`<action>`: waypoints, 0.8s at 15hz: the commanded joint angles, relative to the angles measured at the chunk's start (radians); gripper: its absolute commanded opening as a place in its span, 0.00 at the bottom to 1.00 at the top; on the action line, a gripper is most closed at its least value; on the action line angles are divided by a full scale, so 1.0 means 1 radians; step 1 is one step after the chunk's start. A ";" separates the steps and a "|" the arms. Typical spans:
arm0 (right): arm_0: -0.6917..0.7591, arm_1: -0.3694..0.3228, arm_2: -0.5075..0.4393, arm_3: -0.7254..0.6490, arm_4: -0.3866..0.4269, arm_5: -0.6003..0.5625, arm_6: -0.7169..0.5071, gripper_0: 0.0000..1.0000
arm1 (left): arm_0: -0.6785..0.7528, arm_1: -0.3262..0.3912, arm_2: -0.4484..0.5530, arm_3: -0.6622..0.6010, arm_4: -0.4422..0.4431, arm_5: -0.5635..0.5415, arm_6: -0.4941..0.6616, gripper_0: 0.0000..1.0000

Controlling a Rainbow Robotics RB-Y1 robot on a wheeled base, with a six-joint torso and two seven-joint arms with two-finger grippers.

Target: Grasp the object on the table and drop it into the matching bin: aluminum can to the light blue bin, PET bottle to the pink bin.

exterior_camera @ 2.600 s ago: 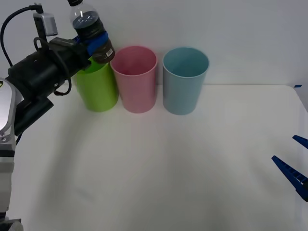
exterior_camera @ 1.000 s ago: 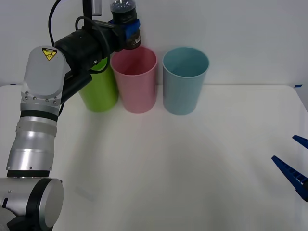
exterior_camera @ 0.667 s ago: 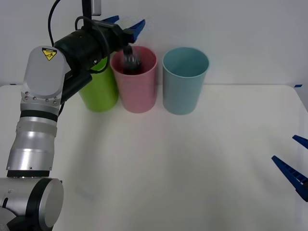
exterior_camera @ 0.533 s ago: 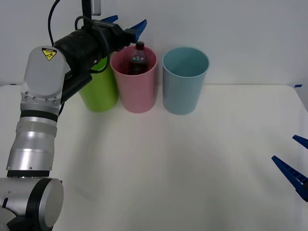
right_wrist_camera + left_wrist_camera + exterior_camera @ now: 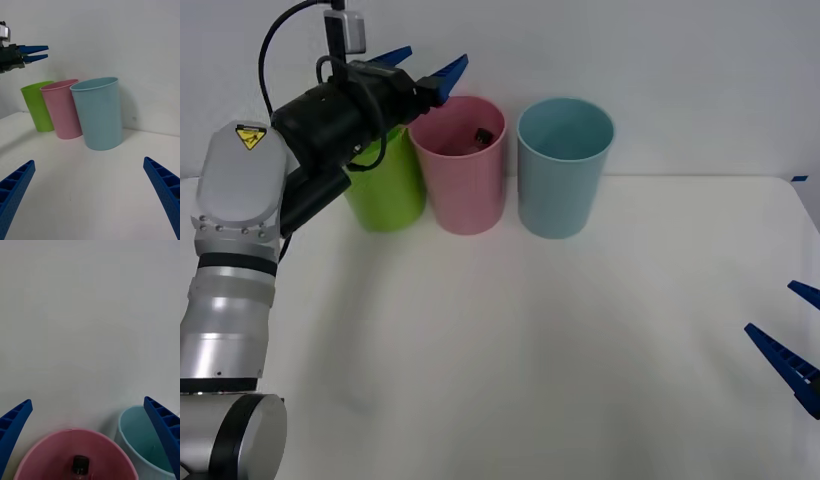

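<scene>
The PET bottle (image 5: 480, 133) lies inside the pink bin (image 5: 462, 190); just its black cap (image 5: 80, 464) shows below the pink rim (image 5: 45, 444). My left gripper (image 5: 422, 66) hovers open above the pink bin's left rim, nothing between its blue fingers (image 5: 442, 76). To the right of the pink one stands the light blue bin (image 5: 564, 165), seen again from the wrists (image 5: 99, 112) (image 5: 131, 427). My right gripper (image 5: 90, 202) is open and parked low at the right edge of the table (image 5: 580, 350), its fingers (image 5: 783, 358) far from the bins.
A lime green bin (image 5: 385, 190) stands left of the pink one, partly behind my left arm (image 5: 250, 200). All three bins line the back of the table against a white wall (image 5: 660, 80). The table's right edge (image 5: 805, 205) is close to the right gripper.
My left gripper carried the bottle over the pink bin, opened, and the bottle dropped in and sank to its cap. The arm has since drawn slightly back to the left. The right arm is still.
</scene>
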 commanded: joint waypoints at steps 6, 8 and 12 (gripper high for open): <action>0.000 0.000 0.000 0.000 0.000 0.000 0.000 1.00 | 0.184 0.104 -0.001 -0.142 0.187 -0.022 -0.028 1.00; 0.000 0.000 0.000 0.000 0.000 0.000 0.000 1.00 | 0.248 0.121 0.035 -0.194 0.217 -0.053 -0.039 1.00; 0.000 0.000 0.000 0.000 0.000 0.000 0.000 1.00 | 0.385 0.137 0.168 -0.288 0.265 -0.203 -0.071 1.00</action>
